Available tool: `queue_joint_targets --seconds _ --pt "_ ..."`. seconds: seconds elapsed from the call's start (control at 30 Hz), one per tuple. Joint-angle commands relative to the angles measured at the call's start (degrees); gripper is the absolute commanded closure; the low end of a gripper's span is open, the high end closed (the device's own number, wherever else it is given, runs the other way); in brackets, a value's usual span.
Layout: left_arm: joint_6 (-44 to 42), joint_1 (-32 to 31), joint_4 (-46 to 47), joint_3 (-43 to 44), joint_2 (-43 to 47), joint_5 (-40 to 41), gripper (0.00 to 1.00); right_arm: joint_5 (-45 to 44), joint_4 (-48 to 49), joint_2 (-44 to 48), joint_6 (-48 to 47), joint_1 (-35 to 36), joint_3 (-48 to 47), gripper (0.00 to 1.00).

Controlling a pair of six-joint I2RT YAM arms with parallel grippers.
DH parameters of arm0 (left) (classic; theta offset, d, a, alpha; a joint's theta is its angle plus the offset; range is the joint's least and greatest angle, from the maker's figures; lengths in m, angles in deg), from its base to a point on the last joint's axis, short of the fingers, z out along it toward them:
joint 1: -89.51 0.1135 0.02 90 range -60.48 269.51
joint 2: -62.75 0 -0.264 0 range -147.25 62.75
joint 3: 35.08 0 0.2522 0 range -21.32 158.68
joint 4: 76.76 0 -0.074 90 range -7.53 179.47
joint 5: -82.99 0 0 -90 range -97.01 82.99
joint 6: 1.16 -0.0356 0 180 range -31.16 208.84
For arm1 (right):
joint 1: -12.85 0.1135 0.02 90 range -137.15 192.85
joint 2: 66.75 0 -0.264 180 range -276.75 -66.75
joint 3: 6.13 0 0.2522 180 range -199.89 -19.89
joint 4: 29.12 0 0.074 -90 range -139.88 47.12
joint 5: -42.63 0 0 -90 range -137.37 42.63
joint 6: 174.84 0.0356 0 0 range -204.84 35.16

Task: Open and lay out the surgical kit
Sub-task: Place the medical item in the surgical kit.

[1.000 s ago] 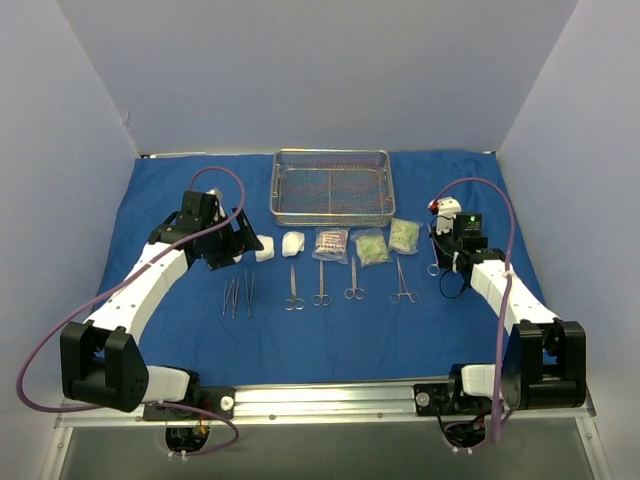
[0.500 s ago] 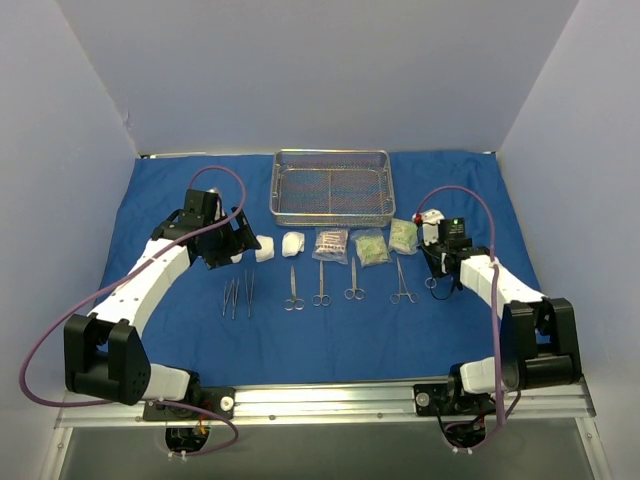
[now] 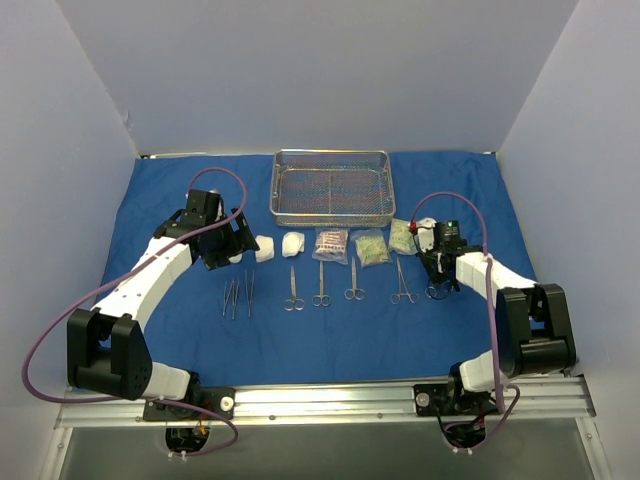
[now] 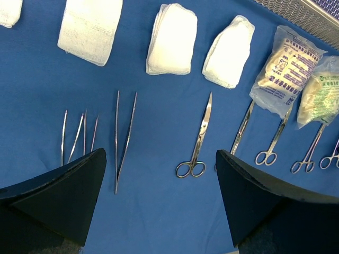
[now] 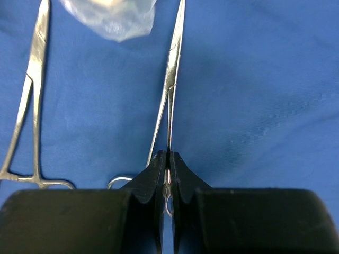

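Right gripper point(image 5: 168, 159), pinching the forceps point(image 5: 172, 79), should lay them flat, tips toward 12 o'clock, parallel to the neighbour forceps point(image 5: 39, 42)

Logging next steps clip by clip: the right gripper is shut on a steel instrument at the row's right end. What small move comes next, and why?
Probably open the right gripper, releasing the steel instrument. It lies parallel to the neighbouring forceps, low over the blue cloth, so it looks placed; whether it touches the cloth is unclear.

The right pincer point(image 5: 168, 159) hides forceps point(image 5: 174, 63) rings; packet point(image 5: 108, 18) cropped, seemingly blurred.
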Motion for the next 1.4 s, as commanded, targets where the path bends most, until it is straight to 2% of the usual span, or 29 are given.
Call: queue_joint_targets --seconds 0.0,0.17,0.27,0.37,0.53,0.63,0.7,0.73,0.77,0.9,1.0,1.1,1.2,1.37 --pt "0.27 -0.02 0.96 1.53 0.2 1.63 0.06 -1.15 -3.7 -1.7 -1.58 0.63 -1.59 1.0" --pt "0.1 -0.02 0.79 1.44 0.37 2.16 0.06 -0.44 -3.88 -1.62 -2.11 0.98 -1.59 1.0" --pt "0.1 -0.02 0.87 1.35 0.2 2.16 0.06 -0.88 -3.79 -1.1 -1.93 1.07 -1.41 0.9" --pt "0.1 -0.02 0.7 1.44 0.2 2.42 0.06 -1.06 -4.14 -0.92 -1.67 1.07 -1.76 0.89" --pt "0.01 -0.02 0.52 1.44 0.9 2.6 0.06 -6.15 -3.44 1.88 0.87 0.55 -2.2 0.88" --pt "-0.16 -0.02 0.09 2.4 0.9 2.34 0.06 -5.28 -2.03 5.39 1.94 -0.16 -2.2 0.79" --pt "-0.34 -0.02 -0.44 3.19 0.55 2.34 0.06 -2.65 -1.42 6.98 1.76 -0.16 -2.03 0.52" --pt "-0.43 -0.02 -0.53 3.37 0.46 2.34 0.06 0.41 -1.24 8.21 1.59 -0.16 -2.03 0.24" --pt "-0.52 -0.02 -0.79 3.81 0.29 2.34 0.06 1.92 -0.8 8.75 1.58 -0.16 -2.11 0.0" --pt "-0.69 -0.02 -1.15 4.07 0.02 2.34 0.06 2.2 0.52 9.81 2.55 -0.16 -2.38 0.0" --pt "-0.69 -0.02 -1.15 4.34 -0.24 1.99 0.06 -1.31 3.15 8.58 4.13 -0.16 -2.64 0.0" --pt "-0.95 -0.02 -1.94 5.13 -0.24 1.72 0.06 -8.68 7.72 5.77 7.81 -0.07 -2.64 0.0" --pt "-1.13 -0.02 -2.2 5.39 0.37 1.99 0.06 -11.15 10.53 3.57 8.7 0.11 -2.47 0.0" --pt "-1.22 -0.02 -2.11 4.96 0.64 1.9 0.06 -7.48 14.14 -0.12 8.27 0.02 -2.73 0.0"
